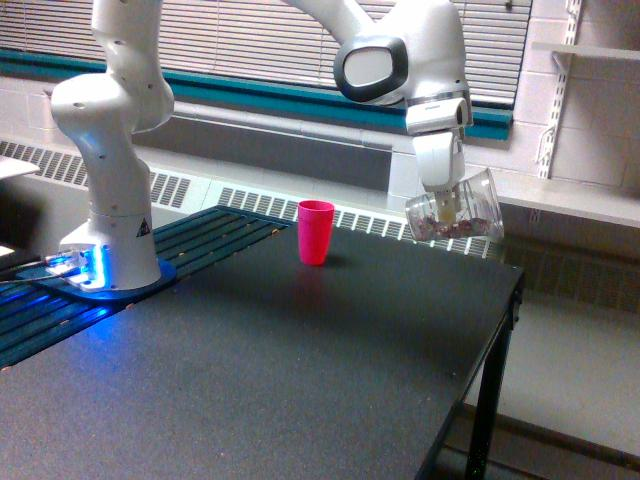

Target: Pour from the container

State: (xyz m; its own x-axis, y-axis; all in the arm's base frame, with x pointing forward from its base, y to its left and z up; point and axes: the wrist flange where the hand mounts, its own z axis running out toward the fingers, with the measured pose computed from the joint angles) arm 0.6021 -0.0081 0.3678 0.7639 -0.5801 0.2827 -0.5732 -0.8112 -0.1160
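Clear tumbler (458,212) of brownish pieces, tilted, clasped in fingers (447,207); no legible writing

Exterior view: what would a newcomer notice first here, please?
Probably the bright pink cup, standing upright and alone on the dark table, near its far edge. Next, the gripper on the exterior view's right holds the clear container tilted in the air, small brownish pieces inside. The arm's base glows blue at the exterior view's left.

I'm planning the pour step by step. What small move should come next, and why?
Probably carry the tumbler toward the exterior view's left, over the pink cup. The gripper holds it tilted, well off to the cup's side, so pieces would miss.
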